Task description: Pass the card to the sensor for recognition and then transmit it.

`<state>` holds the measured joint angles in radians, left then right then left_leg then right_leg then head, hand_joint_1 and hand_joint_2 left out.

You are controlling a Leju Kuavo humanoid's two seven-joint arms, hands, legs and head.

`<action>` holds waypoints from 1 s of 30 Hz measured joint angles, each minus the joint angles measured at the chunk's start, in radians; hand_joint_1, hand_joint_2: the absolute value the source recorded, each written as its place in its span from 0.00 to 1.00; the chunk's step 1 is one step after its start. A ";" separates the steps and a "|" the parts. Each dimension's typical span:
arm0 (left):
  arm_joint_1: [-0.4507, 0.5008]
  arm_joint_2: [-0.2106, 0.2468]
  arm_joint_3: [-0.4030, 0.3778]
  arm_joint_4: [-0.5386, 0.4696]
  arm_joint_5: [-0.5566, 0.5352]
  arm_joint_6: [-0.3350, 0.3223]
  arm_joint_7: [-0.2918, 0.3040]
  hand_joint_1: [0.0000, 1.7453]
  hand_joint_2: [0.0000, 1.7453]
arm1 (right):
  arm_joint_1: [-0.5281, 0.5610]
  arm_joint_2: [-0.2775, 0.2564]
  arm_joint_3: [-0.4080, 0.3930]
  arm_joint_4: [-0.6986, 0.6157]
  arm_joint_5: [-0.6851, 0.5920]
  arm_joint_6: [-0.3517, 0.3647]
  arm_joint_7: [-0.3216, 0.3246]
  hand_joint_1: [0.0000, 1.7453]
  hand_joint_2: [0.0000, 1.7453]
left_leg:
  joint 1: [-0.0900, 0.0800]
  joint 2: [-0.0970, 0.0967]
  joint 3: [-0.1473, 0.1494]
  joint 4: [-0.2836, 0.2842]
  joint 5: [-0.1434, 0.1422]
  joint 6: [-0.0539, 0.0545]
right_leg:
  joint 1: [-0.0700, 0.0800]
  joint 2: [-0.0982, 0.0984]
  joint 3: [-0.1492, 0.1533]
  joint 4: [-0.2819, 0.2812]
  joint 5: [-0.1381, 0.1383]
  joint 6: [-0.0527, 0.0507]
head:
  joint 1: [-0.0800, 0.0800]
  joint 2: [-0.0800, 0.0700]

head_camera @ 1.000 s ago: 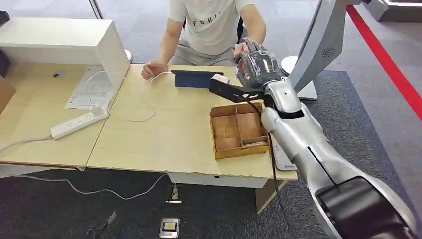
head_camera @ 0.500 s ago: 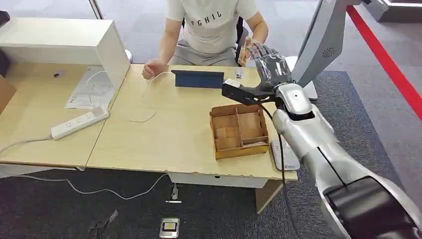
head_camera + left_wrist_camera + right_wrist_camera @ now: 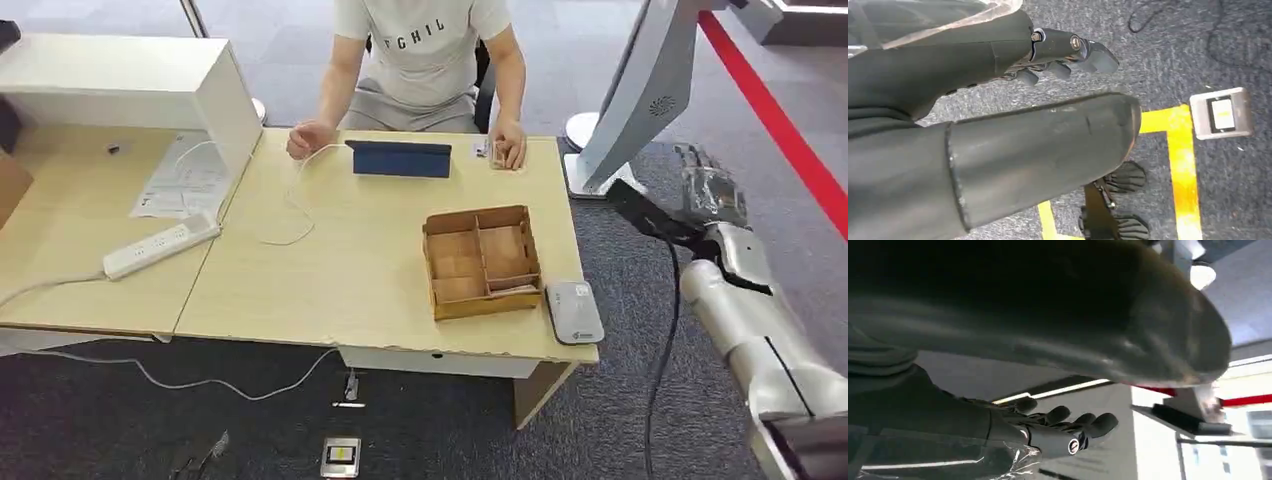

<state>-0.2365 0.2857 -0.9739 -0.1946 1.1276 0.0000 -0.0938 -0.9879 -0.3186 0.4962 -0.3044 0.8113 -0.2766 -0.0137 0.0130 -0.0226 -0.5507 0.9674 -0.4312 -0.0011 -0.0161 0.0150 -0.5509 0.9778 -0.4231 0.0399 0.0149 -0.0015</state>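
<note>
Right hand (image 3: 708,190) mid-right of frame, off the table edge, fingers spread, empty. Left hand (image 3: 1063,55) hangs over carpet, fingers loosely apart, empty. Sensor (image 3: 574,310) lower-centre. Card (image 3: 497,152) upper-centre under person's hand (image 3: 508,150): likely thin, stiff, light, slippery; pinch its edges.

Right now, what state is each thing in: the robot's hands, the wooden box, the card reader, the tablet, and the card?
Right hand: empty, fingers apart, off to the side of the table.
Left hand: empty, hanging above the floor.
Wooden box: open on top, something flat in one compartment.
Card reader: flat at the table corner, nothing on it.
Tablet: propped up.
Card: on the table by the person's hand.
</note>
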 joint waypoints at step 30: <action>0.053 0.007 0.002 -0.015 -0.040 -0.044 -0.070 0.00 0.00 | 0.862 0.018 -0.619 0.110 -0.521 -0.076 0.204 0.00 0.00 | 0.005 0.003 0.008 -0.004 -0.009 -0.007 | 0.005 0.003 0.004 0.002 -0.011 -0.007 | -0.001 0.000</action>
<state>-0.1838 0.2927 -0.9724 -0.2094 1.0880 -0.0439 -0.1640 -0.1259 -0.3006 -0.1232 -0.1945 0.2907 -0.3529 0.1904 0.0182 -0.0195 -0.5427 0.9639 -0.4403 -0.0081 -0.0109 0.0175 -0.5467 0.9799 -0.4345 0.0324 0.0141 -0.0015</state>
